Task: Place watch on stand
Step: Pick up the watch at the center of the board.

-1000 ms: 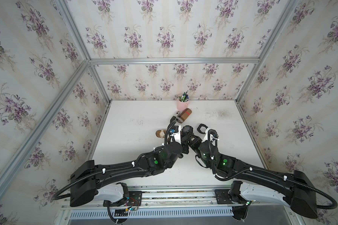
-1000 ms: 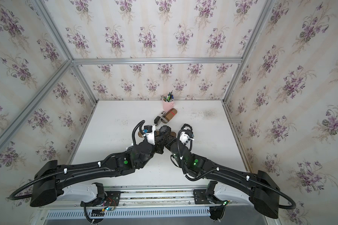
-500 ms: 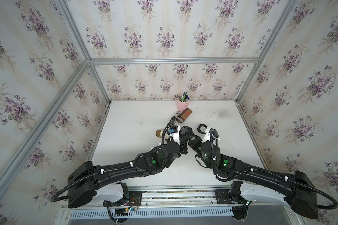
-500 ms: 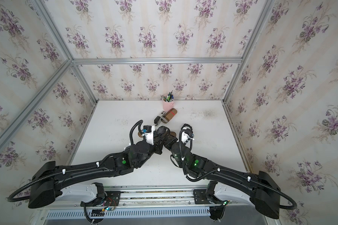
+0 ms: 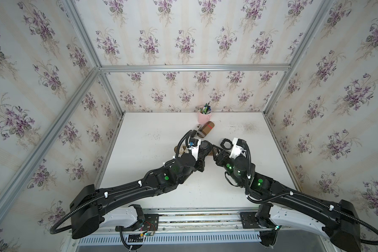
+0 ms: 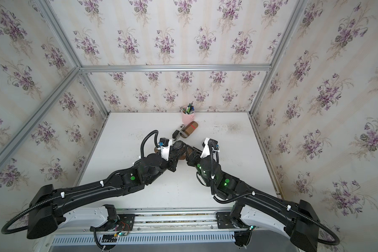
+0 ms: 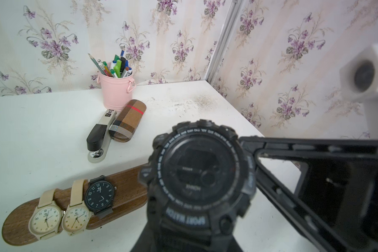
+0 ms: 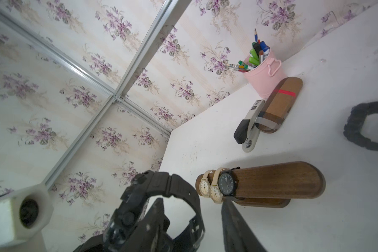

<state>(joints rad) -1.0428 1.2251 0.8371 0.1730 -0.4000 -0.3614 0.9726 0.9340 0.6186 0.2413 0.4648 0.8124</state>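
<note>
A chunky black sport watch (image 7: 203,174) hangs above the table, and my left gripper (image 7: 188,229) is shut on its strap from below. The watch also shows in a top view (image 5: 205,146) and in the right wrist view (image 8: 172,187). My right gripper (image 8: 192,201) stands open beside it, and one finger (image 8: 158,218) appears inside the strap loop. The stand (image 8: 277,181) is a dark-brown wooden bar on a flat base. It carries two cream watches and one black-faced watch at its left end (image 7: 98,195). In both top views the grippers hide most of the stand.
A pink cup of pens (image 7: 117,91) stands at the back wall. A plaid cylinder with a red stripe (image 7: 128,121) and a stapler (image 7: 99,137) lie in front of it. A black strap ring (image 8: 367,128) lies on the table right of the stand.
My right gripper has opened from shut and risen a little. The left gripper still holds the black watch near the stand's right end.
</note>
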